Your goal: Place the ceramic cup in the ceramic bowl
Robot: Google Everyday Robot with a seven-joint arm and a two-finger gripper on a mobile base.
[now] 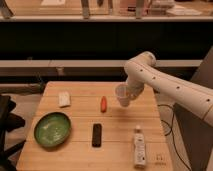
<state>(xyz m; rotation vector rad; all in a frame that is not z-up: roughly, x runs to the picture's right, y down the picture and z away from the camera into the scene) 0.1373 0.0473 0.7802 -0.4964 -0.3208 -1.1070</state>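
Over wooden table — bent arm's end effector grips ceramic cup.

Gripper: you saw fingers hidden behind ceramic cup, clamped on it above table's right half. Arm: cut off at right edge. White bottle: label text too small for you to read. Shelf items along top: blurred, cropped.

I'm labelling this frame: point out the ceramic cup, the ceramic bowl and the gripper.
ceramic cup [122, 95], camera view, side wall.
ceramic bowl [42, 140], camera view, near rim.
gripper [129, 93], camera view, shut on the cup, above the table's right part.
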